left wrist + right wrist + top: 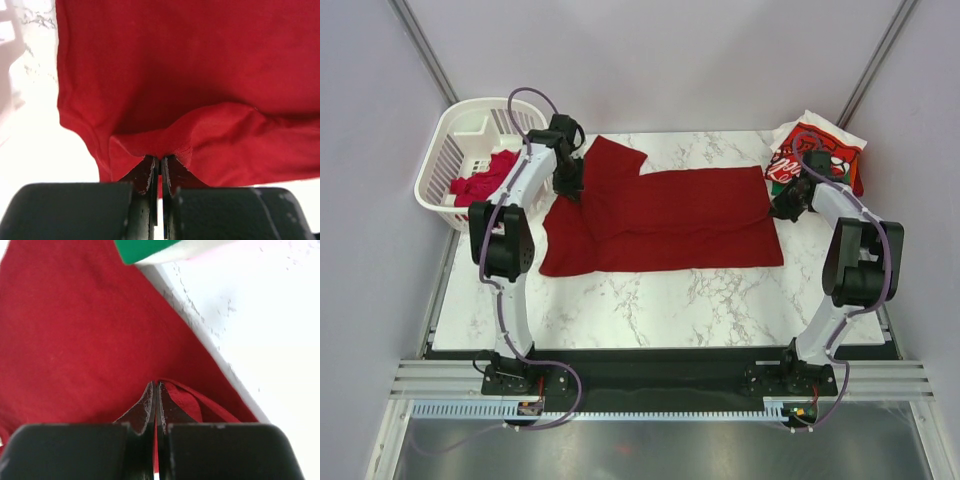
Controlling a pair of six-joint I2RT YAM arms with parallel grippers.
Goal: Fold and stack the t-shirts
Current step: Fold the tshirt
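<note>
1. On the white, grey-veined marble table point(660, 300), a dark red t-shirt point(670, 220) is lying spread across the middle. Its cloth is soft and matte, its outline is roughly rectangular, and one sleeve is pointing toward the table's far side.
2. The shirt's near side is folded over along its whole length, from the left gripper to the right gripper.
3. At the table's far-left corner, a white slotted plastic basket point(432, 180) is sitting with crumpled bright red cloth point(485, 180) inside.
4. At the table's far-right corner, a folded pile is resting: a red Coca-Cola t-shirt point(785, 165) with white script, and green and white t-shirts point(825, 135) with it.
5. Near the table's far-left part, the left gripper point(160, 162) is pinching a puckered ridge of the dark red t-shirt, its dark fingers pressed together with only cloth between them.
6. Toward the table's right edge, the right gripper point(155, 387) is clamping the shirt's hemmed edge, its fingers likewise closed tight on the fabric.
</note>
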